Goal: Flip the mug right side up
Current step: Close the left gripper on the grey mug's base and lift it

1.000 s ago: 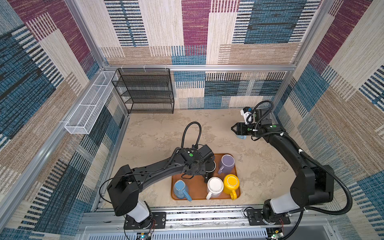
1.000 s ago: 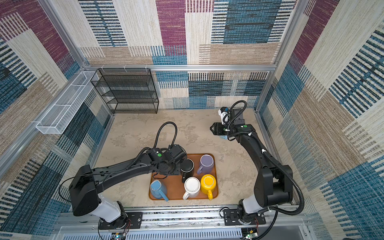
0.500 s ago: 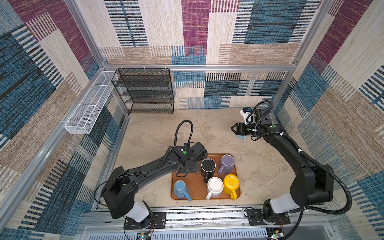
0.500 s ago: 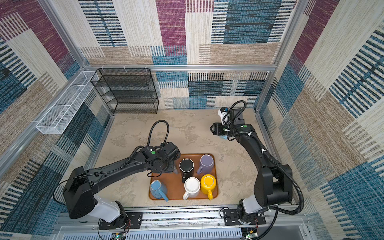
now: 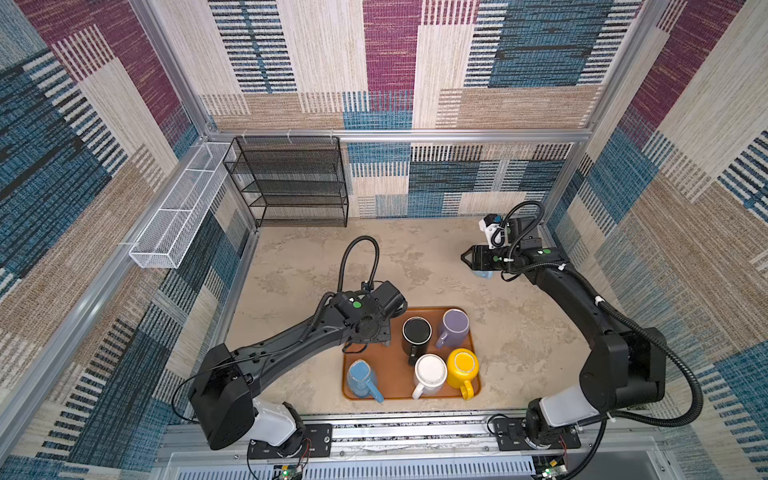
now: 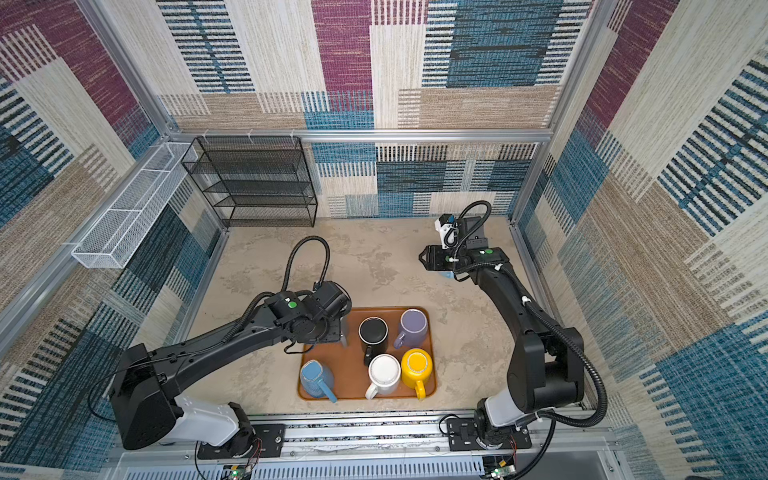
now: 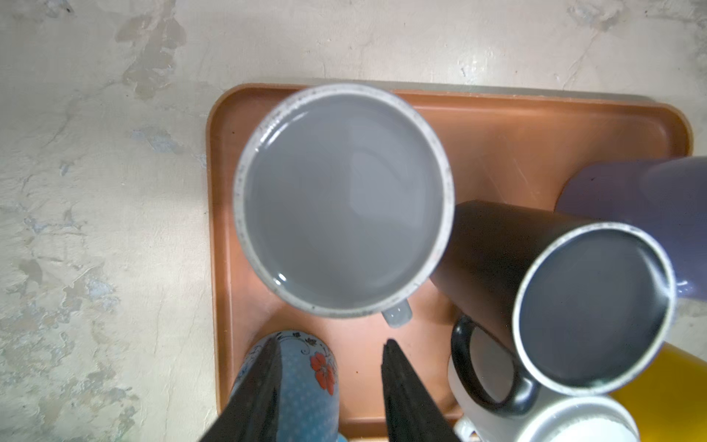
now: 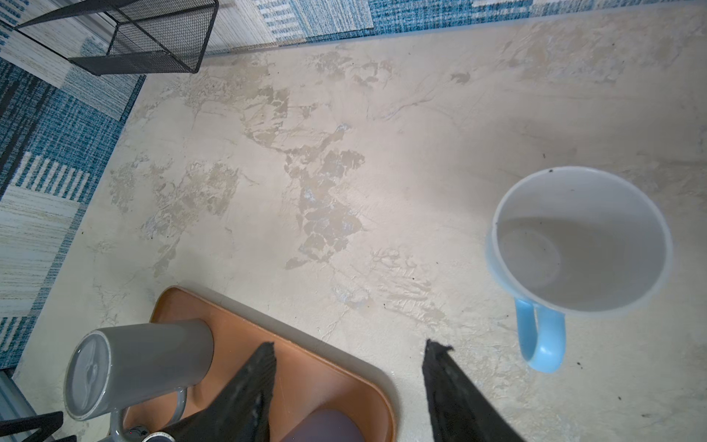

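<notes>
Grey mug (image 7: 344, 199) stood base-up at tray's (image 7: 535, 126) 10 o'clock corner | left pincer (image 7: 331, 344) apart, empty, above it | right pincer (image 8: 352, 346) apart, idle | advised: clamp handle, lift clear of black mug (image 7: 589, 306), then roll.

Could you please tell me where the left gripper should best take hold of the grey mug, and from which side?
Probably its handle, from above. The grey mug stands base-up on the tray, so its rim cannot be pinched, and the black mug crowds one side. The handle juts out towards the open left gripper, free on both flanks.
</notes>
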You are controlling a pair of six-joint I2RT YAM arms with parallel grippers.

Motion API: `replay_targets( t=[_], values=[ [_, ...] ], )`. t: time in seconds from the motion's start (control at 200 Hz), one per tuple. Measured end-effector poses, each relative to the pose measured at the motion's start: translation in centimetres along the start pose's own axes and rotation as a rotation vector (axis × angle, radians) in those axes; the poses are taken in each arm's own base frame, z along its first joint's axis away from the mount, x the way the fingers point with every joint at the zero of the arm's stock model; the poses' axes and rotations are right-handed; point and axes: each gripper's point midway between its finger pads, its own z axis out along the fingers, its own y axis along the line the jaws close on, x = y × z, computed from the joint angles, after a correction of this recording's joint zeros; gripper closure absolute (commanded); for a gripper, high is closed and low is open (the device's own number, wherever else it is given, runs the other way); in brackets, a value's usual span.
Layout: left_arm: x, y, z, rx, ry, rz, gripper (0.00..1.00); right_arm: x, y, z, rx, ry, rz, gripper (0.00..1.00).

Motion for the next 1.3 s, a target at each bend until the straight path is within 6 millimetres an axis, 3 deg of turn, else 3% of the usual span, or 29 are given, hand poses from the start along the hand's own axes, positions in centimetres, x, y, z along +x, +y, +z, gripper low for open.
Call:
replay_targets(
  t=[0.19,0.576,0.831,1.302],
  values=[
    [0.9,-1.3,0.8,0.002,0.01,-0.009,0.59,0.2,0.0,0.3,-0.001,0.009,0.001,0.36],
    [0.3,-2.5,3.0,-0.012,0.0,-0.023,0.6,0.1,0.2,0.2,-0.004,0.007,-0.003,0.36],
    [0.4,-1.0,4.0,-0.07,0.022,-0.031,0.61,-0.1,0.3,0.1,0.002,0.003,-0.007,0.36],
    [0.9,2.1,4.1,-0.124,0.098,0.066,0.63,-0.1,0.6,0.2,-0.002,0.006,-0.014,0.36]
  ],
)
